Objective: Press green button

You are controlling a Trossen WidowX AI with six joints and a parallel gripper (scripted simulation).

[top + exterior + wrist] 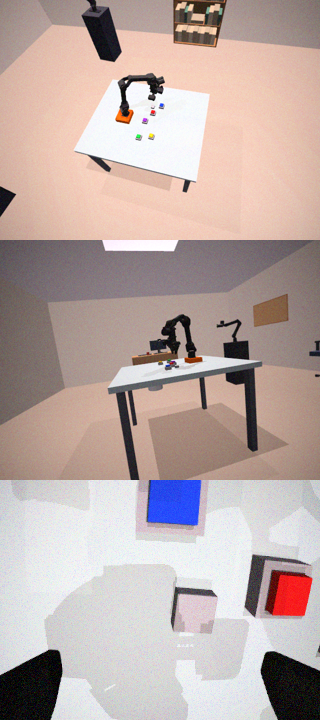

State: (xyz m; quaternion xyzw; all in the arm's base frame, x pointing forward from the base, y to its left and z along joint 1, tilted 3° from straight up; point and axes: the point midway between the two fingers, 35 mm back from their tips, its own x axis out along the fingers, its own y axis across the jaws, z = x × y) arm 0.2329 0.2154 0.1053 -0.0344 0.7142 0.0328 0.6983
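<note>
The green button [138, 136] [169, 360] sits on the table's near part in the top view, left of the yellow button; it is out of the wrist view, and its cap stands up from its base. My gripper [165, 664] [174, 353] is open and empty. It hangs well above the table near a small pale pink block [152, 106] [176, 366] [195, 613], which lies on the table ahead of the fingers in the wrist view. The gripper is far from the green button.
The blue button [161, 105] [168, 366] [174, 502] and the red button [153, 112] [291, 595] stand beside the pink block. The purple button [145, 120] is between the red and green ones. The yellow button [151, 135] [160, 362] stands beside the green one.
</note>
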